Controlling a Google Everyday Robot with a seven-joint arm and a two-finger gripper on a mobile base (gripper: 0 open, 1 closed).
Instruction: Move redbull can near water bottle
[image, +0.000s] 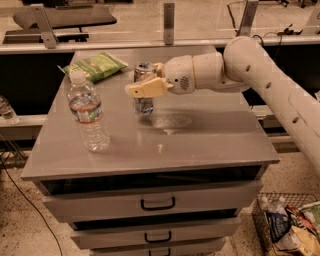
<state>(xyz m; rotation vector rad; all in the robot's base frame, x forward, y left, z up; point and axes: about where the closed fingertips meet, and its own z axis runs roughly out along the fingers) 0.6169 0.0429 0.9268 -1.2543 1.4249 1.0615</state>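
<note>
Hand (146, 80) is clamped around the redbull can (143, 102), roughly 2 o'clock off the water bottle (89, 112), pretty near it. Green bag (97, 65) at the bottle's 12.

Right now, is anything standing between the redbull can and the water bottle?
Nothing visible. The gripper holds the redbull can; only bare table separates it from the water bottle. The green bag lies farther back.

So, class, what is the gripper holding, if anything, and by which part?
The gripper, right of the water bottle, is shut on the redbull can, clamping the upper half of its body.
</note>
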